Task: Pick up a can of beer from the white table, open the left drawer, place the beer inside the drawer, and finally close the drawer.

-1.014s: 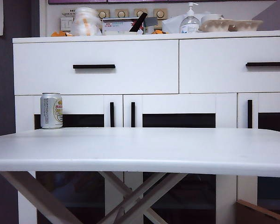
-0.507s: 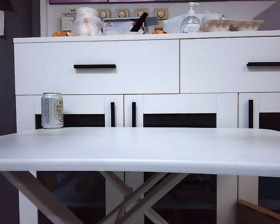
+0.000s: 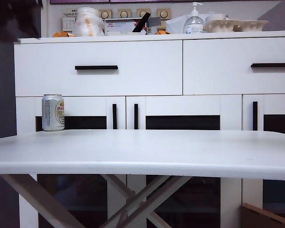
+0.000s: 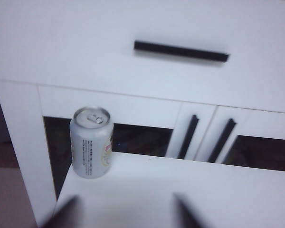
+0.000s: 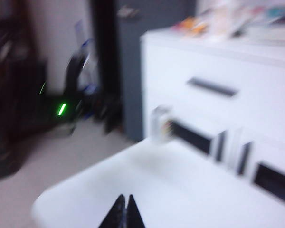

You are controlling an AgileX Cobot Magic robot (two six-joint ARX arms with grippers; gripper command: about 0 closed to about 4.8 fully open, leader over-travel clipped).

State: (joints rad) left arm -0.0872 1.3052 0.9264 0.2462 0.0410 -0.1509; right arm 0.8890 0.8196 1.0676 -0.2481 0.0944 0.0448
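Tools above table, can unheld.

Matt white panels, one shiny metal can

The can of beer is silvery metal with a printed label and a dull sheen; the white counter looks smooth and satin; the left drawer front is flat matt white with a matt black bar handle; the doors below hold dark glossy glass.

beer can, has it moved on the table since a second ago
No. In the exterior view the can of beer stands at the same spot below the left drawer handle's left end, near the white table far-left edge.
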